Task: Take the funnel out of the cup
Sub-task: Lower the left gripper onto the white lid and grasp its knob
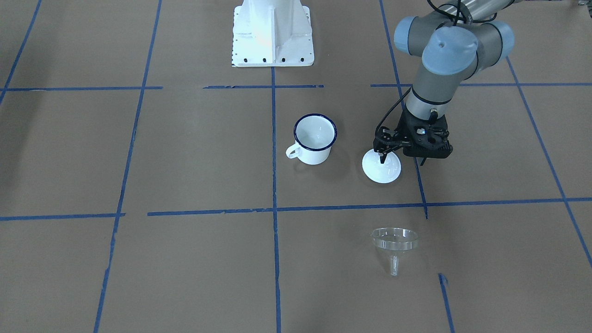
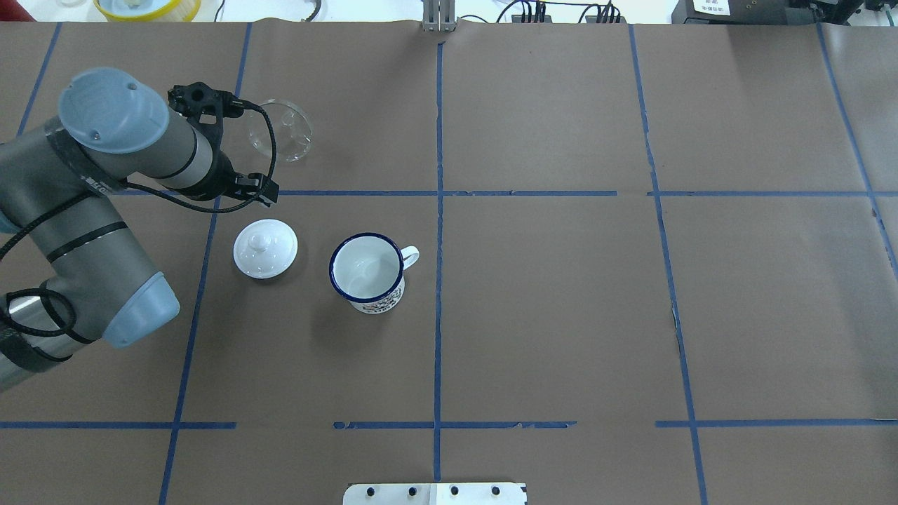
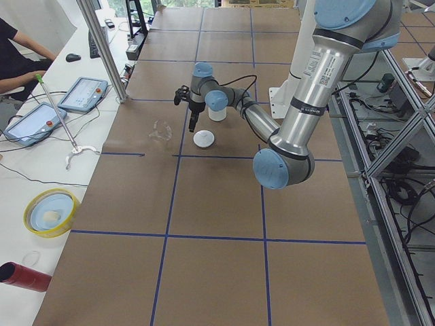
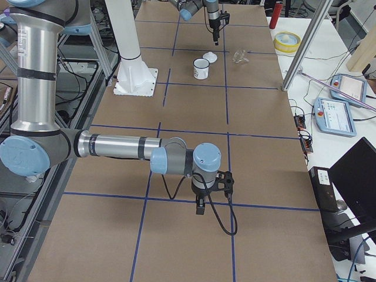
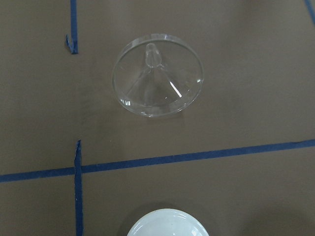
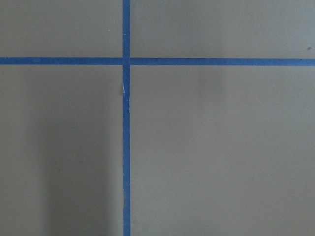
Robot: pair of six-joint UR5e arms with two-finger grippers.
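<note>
On the brown table (image 2: 561,315) gridded with blue tape (image 2: 438,315) lies the funnel (image 2: 287,130).

The cup (image 2: 367,270) has open air above its mouth and bare desk (image 2: 631,315) on its handle side, so a claw can pass there freely. On the cup's other side the white lid (image 2: 265,247) lies near, with a narrow gap between them. The left claw (image 1: 401,162) hangs spread by the lid's far edge, between lid and funnel (image 1: 394,243). Its arm (image 2: 140,147) blocks that corner from above. The funnel lies well apart, beyond a tape line (image 1: 351,206), with bare desk around it.
</note>
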